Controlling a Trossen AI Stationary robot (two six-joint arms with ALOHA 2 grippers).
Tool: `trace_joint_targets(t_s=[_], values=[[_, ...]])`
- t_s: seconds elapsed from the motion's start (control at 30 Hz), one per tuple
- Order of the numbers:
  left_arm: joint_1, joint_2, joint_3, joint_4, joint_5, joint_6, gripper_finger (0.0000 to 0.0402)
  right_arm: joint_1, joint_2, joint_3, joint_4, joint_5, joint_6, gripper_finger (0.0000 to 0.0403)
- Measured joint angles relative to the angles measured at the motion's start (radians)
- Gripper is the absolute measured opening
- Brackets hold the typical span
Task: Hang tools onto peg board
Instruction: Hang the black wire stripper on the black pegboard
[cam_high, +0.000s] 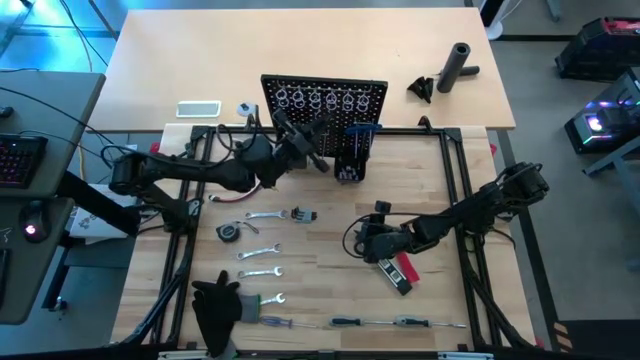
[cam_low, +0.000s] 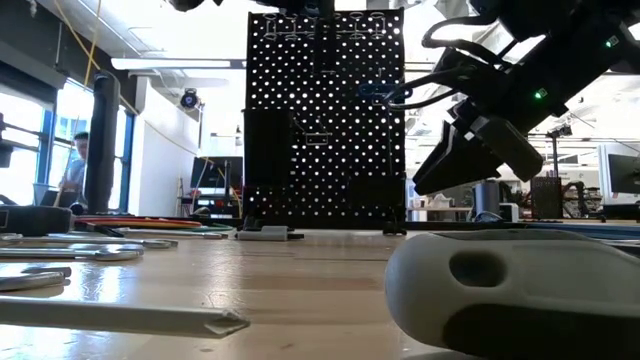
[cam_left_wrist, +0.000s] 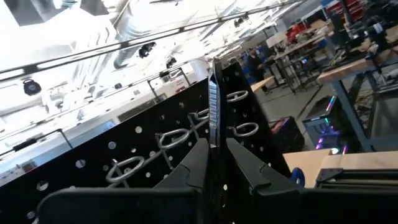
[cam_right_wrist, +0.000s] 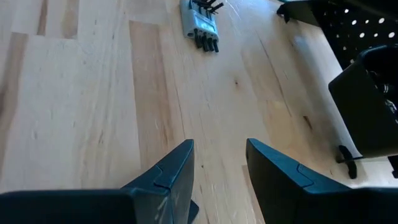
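Left tool (cam_left_wrist: 214, 163), pinching a thin dark tool (cam_left_wrist: 213, 112), must align it squarely with the peg board (cam_high: 325, 100) rings (cam_left_wrist: 239, 96) just ahead; right tool (cam_right_wrist: 219, 163) waits spread.

We see a table (cam_high: 320, 255) of pale wood with a smooth, matt surface. The peg board (cam_low: 325, 120) looks like matt black perforated metal, and its rings (cam_left_wrist: 165, 138) are shiny metal. The wrenches (cam_high: 262, 252) are bright, glossy metal.
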Motion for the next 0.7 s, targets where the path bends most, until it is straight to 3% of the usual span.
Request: trace_joint_targets(t_s=[0.43,0.7], values=[[-0.02,-0.009,0.002,-0.009,-0.098,0.053,0.0021,0.0,0.0,0.0,0.003,0.0,-0.002,0.0142],[0.003,-0.009,0.005,-0.055,-0.059,-0.025,0.0021,0.0,0.0,0.0,0.004,-0.002,-0.001,0.0142]])
